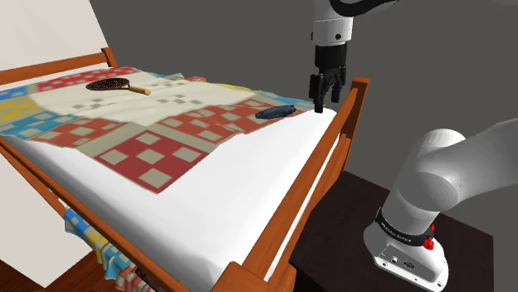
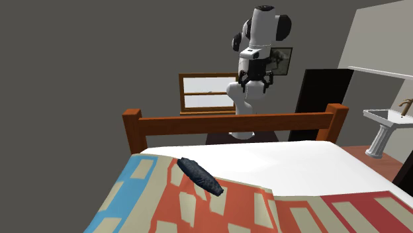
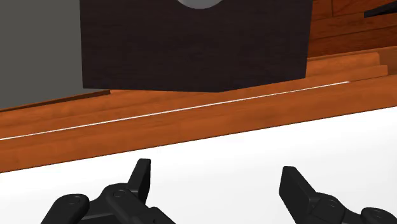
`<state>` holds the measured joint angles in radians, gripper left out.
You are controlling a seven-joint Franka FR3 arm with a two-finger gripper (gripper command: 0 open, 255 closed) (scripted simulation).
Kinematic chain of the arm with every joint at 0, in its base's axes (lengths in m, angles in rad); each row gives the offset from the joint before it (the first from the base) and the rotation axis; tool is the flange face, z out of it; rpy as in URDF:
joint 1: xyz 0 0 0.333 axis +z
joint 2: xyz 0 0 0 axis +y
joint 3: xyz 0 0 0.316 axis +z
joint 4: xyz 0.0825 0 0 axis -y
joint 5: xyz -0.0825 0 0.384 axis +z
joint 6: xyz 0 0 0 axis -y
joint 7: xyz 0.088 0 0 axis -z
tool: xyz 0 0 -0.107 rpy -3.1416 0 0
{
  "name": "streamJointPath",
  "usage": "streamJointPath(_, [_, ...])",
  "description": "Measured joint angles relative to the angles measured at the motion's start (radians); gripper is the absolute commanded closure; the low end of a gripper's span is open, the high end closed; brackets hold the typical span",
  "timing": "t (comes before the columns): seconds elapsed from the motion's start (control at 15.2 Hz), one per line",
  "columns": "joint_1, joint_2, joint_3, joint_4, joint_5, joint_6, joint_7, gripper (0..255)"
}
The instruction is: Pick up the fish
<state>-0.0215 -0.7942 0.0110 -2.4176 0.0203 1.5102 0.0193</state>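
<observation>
One dark blue fish (image 1: 276, 111) lies on the patchwork quilt (image 1: 141, 133), at its right edge in the shoulder view, where the white sheet (image 1: 249, 182) begins. Just right of it and higher, the claw (image 1: 325, 101) hangs over the sheet beside the wooden rail (image 1: 357, 95), apart from the fish. Its fingers (image 3: 143, 177) stand wide with nothing between them. The white arm (image 1: 332, 29) comes straight down, claw pointing at the bed.

One dark fish (image 1: 275, 112), one wooden-handled paddle (image 1: 112, 85), one quilt (image 1: 149, 153) — one bed (image 2: 185, 124), one sink (image 2: 387, 119)
</observation>
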Motion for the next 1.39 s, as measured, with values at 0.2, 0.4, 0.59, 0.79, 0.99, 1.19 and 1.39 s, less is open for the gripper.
streamJointPath(0.2, [0.001,0.022,-0.027,-0.003,-0.023,0.023,-0.051,0])
streamJointPath(0.4, [0.004,0.098,-0.09,0.014,-0.071,0.076,-0.17,0])
streamJointPath(0.59, [0.009,0.179,-0.153,0.049,-0.114,0.12,-0.298,0])
streamJointPath(0.79, [0.017,0.271,-0.21,0.081,-0.145,0.178,-0.421,0])
streamJointPath(0.99, [0.028,0.381,-0.263,0.138,-0.16,0.231,-0.546,0])
streamJointPath(1.19, [0.039,0.497,-0.308,0.217,-0.161,0.268,-0.673,0])
streamJointPath(1.39, [0.046,0.619,-0.344,0.299,-0.145,0.307,-0.798,0])
